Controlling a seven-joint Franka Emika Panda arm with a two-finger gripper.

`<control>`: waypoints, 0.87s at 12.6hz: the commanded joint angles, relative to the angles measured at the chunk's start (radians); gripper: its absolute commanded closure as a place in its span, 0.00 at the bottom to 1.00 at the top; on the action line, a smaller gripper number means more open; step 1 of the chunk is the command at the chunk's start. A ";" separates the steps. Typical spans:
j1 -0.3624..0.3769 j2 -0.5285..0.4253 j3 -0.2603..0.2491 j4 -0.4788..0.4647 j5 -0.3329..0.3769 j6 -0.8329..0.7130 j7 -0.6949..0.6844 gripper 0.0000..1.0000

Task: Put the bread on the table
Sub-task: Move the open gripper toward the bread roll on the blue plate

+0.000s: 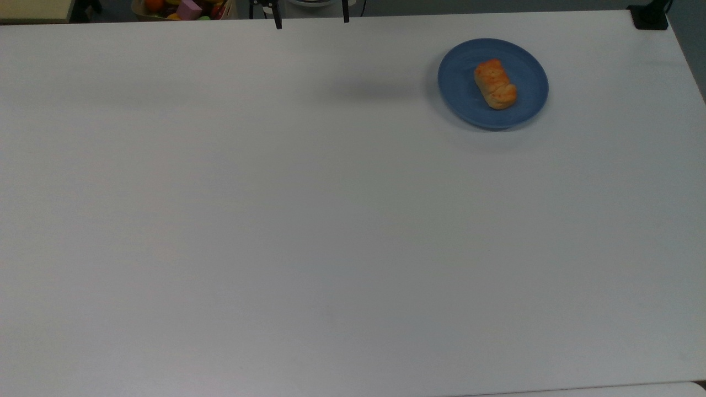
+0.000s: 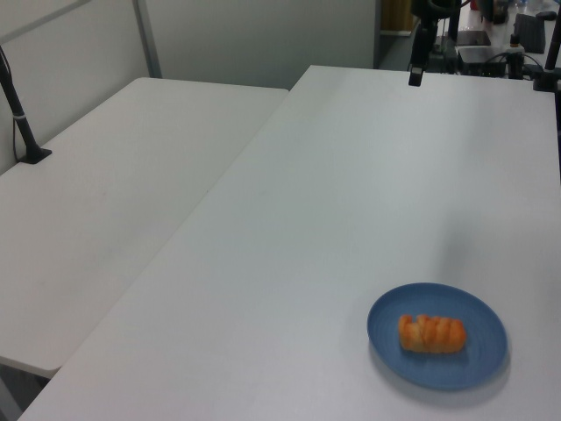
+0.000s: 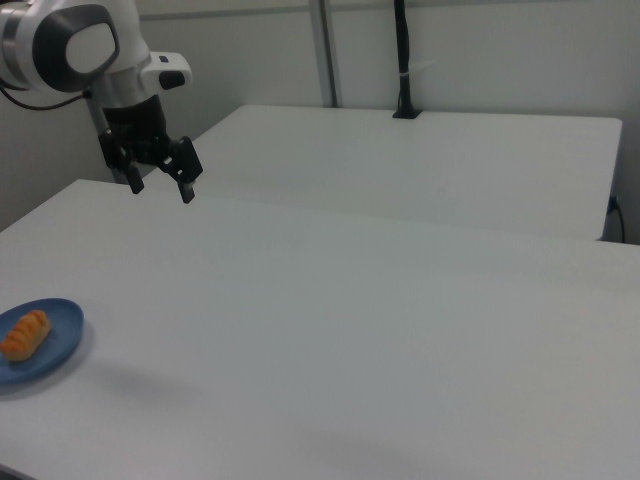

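A robotics lab, by every sign around me: I work over a broad, plain white table (image 1: 309, 220) pushed against a second white table (image 2: 114, 184), with bare grey partition walls (image 3: 480, 50) behind. A black pole (image 3: 403, 55) stands clamped on the neighbouring top, and another clamp (image 1: 650, 16) grips my table's corner. A bin of bright toy props (image 1: 185, 8) sits beyond the far edge, and cabled equipment (image 2: 491, 48) crowds the background bench.

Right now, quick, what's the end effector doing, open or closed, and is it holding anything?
End effector: open, holding nothing, up in the air away from the bread, which lies on the blue plate.
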 commanded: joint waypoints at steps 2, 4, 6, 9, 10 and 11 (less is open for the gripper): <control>0.006 -0.001 0.000 -0.002 0.015 0.010 -0.011 0.00; 0.006 -0.001 0.000 -0.002 0.015 0.010 -0.009 0.00; 0.006 -0.001 0.000 -0.002 0.015 0.007 -0.009 0.00; 0.009 -0.001 0.000 -0.007 0.015 0.000 -0.011 0.00; 0.011 -0.002 0.002 -0.019 0.017 -0.003 -0.018 0.00; 0.017 -0.002 0.005 -0.029 0.017 -0.025 -0.021 0.00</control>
